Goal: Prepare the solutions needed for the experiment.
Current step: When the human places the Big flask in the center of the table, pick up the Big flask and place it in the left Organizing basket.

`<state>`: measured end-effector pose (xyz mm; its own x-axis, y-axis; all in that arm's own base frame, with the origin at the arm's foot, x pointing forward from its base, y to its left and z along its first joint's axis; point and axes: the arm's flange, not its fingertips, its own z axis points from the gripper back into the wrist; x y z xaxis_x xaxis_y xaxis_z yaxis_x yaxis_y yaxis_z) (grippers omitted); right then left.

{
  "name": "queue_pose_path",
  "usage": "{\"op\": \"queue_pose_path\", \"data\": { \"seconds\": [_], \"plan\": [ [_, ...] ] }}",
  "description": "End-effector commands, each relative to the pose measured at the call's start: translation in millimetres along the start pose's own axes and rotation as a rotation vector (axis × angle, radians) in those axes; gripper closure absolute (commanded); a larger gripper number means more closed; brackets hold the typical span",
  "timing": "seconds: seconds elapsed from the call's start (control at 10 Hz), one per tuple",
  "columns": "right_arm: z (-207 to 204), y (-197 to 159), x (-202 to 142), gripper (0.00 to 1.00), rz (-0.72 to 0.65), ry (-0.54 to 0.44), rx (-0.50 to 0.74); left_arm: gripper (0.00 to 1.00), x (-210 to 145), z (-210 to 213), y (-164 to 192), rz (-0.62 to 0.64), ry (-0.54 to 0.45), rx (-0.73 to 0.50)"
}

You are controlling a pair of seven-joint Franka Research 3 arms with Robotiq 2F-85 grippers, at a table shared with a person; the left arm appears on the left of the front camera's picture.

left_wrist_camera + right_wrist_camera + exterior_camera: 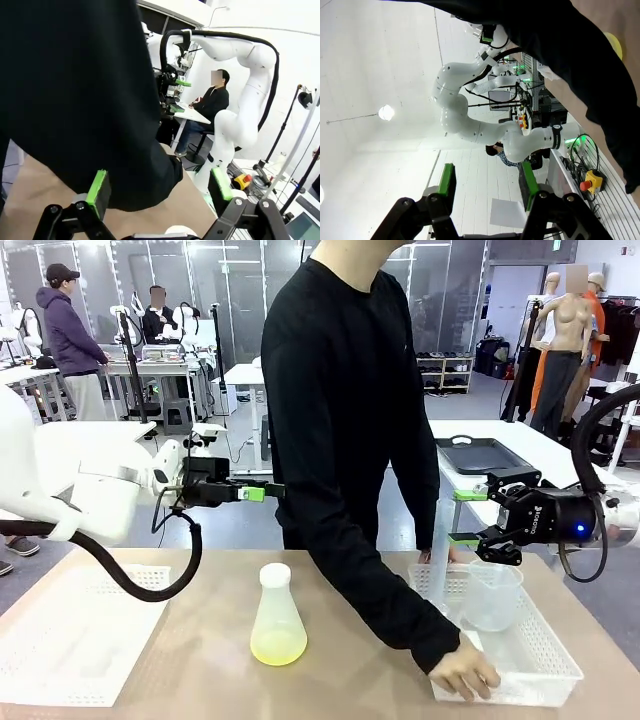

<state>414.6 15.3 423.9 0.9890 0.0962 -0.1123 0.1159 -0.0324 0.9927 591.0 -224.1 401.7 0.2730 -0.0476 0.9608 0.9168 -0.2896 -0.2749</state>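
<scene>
— Yellow liquid: where do we find it?
— We see the solution (278, 646) as a shallow layer in a white-capped conical flask (276, 602). The flask stands upright on the brown bench (200, 670), between the left basket (60, 640) and the right basket (545, 675).
— And the jaws?
— We see the left jaws spread wide in the air. The right jaws are apart too, pinching nothing, over the right basket with its clear beaker (493, 595). The person's hand (465, 675) rests on that basket's near edge.

The solutions (278, 646) are pale yellow-green, the baskets (60, 640) white and gridded, the sleeve (375, 580) black.
</scene>
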Motion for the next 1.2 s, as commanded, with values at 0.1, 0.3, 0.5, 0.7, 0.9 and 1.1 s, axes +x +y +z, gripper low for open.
{"op": "queue_pose_path", "data": {
  "seconds": [0.1, 0.3, 0.5, 0.7, 0.9, 1.1],
  "plan": [
    [-0.5, 1.2, -1.1, 0.35, 0.004, 0.003, 0.008, 0.0, 11.8, 2.6, -12.4, -0.009, -0.01, 0.033],
    [-0.5, 1.2, -1.1, 0.35, 0.004, 0.003, 0.008, 0.0, 7.5, 3.6, -3.6, -0.01, 0.001, 0.009],
    [-0.5, 1.2, -1.1, 0.35, 0.004, 0.003, 0.008, 0.0, -5.7, 9.6, 11.8, -0.236, 0.025, 0.013],
    [-0.5, 1.2, -1.1, 0.35, 0.004, 0.003, 0.008, 0.0, -18.0, 28.3, 26.4, -0.378, 0.049, -0.054],
    [-0.5, 1.2, -1.1, 0.35, 0.004, 0.003, 0.008, 0.0, -22.8, 35.2, 38.0, -0.39, 0.099, -0.073],
    [-0.5, 1.2, -1.1, 0.35, 0.004, 0.003, 0.008, 0.0, -22.9, 25.2, 21.2, -0.348, 0.051, -0.014]
  ]
}}
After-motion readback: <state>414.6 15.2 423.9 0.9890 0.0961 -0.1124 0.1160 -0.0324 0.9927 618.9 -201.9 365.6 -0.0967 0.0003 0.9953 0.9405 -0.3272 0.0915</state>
